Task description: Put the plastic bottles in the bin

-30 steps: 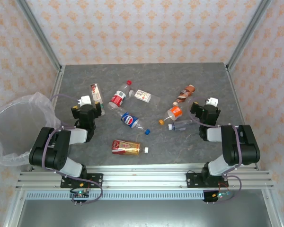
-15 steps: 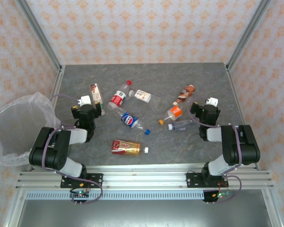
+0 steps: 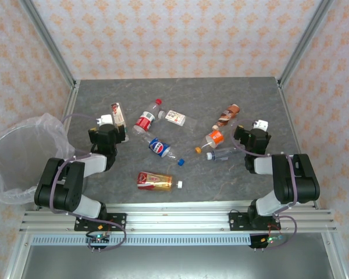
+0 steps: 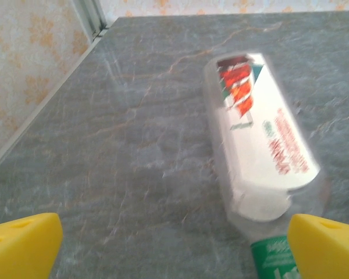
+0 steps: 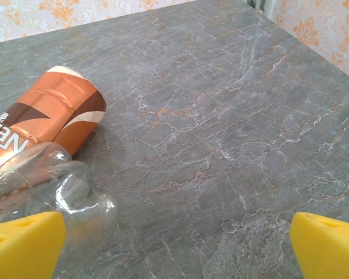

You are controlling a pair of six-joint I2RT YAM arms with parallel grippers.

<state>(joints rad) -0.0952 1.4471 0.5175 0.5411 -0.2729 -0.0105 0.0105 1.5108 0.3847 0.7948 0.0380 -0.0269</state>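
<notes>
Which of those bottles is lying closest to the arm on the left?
The white-labelled bottle with a green cap, lying just ahead of the open left gripper; the other bottles lie farther right.

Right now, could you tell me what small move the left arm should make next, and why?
Probably shift the left gripper slightly right and lower it over the white-labelled bottle: its jaws stand open and empty, and the bottle lies just ahead, off-centre to its right.
</notes>
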